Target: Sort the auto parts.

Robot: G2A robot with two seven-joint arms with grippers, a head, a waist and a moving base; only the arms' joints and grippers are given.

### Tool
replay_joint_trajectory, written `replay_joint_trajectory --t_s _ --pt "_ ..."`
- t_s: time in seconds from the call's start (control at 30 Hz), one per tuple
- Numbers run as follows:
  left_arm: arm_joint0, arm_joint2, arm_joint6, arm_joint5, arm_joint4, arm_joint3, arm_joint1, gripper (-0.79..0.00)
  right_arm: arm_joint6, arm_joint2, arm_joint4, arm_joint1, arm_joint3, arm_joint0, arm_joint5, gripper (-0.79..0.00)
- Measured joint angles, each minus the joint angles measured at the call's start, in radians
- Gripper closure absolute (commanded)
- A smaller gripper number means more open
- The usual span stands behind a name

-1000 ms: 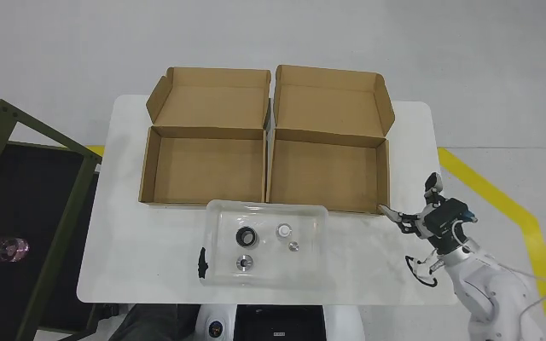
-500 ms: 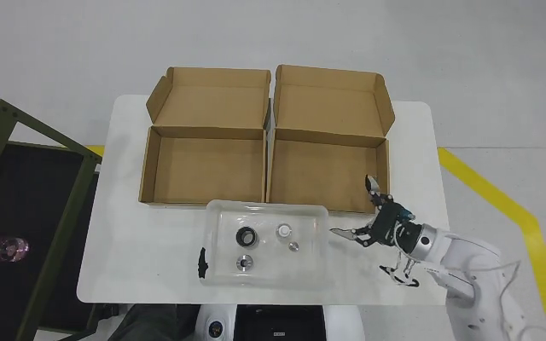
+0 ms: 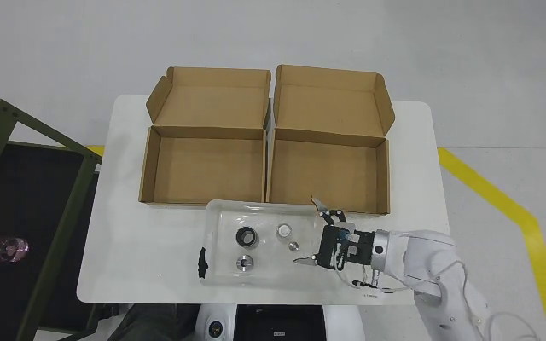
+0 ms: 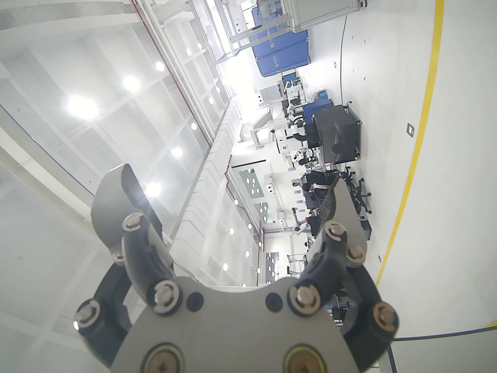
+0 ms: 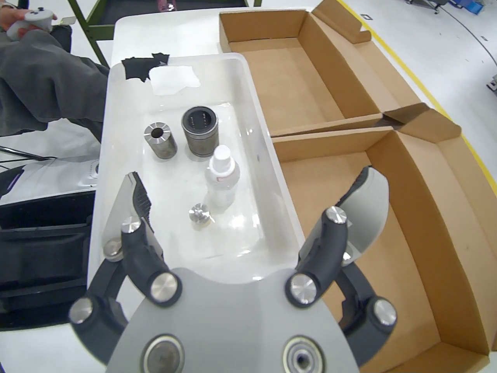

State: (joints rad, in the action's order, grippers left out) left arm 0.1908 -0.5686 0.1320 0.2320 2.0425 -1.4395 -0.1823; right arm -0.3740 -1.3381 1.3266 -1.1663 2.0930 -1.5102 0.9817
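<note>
Nothing is sorted yet: the bearing, sleeve, bottle and stud sit inside the clear bin. The first cardboard box and the second box, behind the bin, are empty. The right gripper hangs spread wide over the bin's end, holding nothing.

Tray open above; bottle stands just beside small stud.

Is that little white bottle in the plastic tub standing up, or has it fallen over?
Standing up. The bottle rests on its base in the tub with its cap on top; seen from above, it looks like a small circle.
</note>
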Motion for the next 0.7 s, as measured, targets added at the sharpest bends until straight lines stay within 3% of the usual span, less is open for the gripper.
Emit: replay_joint_trajectory --t_s 0.23,0.7 --pt "0.000 0.000 0.000 0.000 0.000 0.000 0.000 -0.785 -0.041 0.109 0.000 -0.001 -0.029 0.047 -0.002 -0.785" --pt "0.000 0.000 0.000 0.000 0.000 0.000 0.000 -0.785 -0.101 0.214 -0.010 0.003 -0.054 0.113 -0.030 -0.785"
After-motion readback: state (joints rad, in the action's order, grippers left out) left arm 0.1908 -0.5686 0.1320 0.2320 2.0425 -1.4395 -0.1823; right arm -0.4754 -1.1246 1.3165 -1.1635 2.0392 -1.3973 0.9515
